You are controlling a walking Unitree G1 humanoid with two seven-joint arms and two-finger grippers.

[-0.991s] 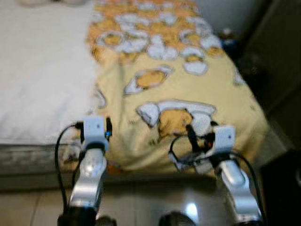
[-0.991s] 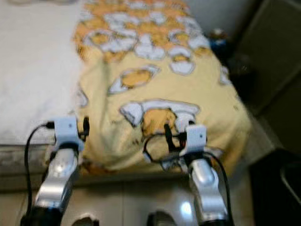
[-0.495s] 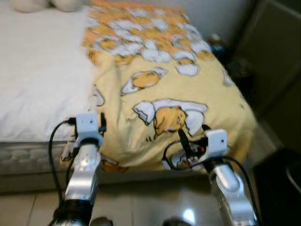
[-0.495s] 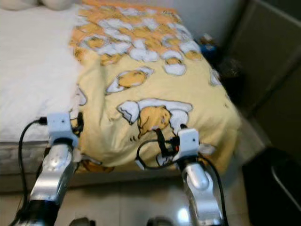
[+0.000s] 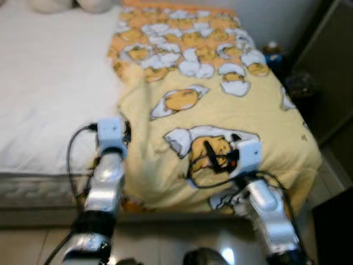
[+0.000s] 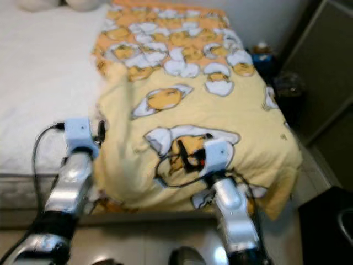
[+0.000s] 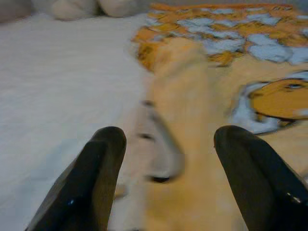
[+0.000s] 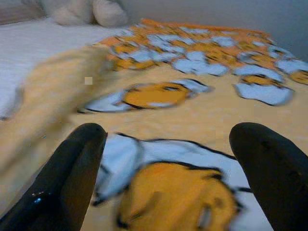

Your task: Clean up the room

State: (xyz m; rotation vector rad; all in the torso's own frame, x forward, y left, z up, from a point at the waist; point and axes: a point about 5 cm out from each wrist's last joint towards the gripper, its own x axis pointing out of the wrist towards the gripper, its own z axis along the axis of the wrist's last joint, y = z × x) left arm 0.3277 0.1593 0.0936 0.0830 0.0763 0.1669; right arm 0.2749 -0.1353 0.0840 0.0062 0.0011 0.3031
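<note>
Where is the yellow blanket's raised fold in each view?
Left eye: fold at centre-left, by the white sheet.
Right eye: fold at centre-left.
Left wrist: fold between the open pincer fingers.
Right wrist: fold at left.
Shared landmark: plush toys at the bedhead.

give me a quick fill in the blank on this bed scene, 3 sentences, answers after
1. The yellow blanket is printed with cartoon ____.
2. Beside the blanket, the bare part of the bed is covered by a ____ sheet.
3. The fingers of the left gripper and of the right gripper are both ____.

Answers: eggs; white; open
</note>
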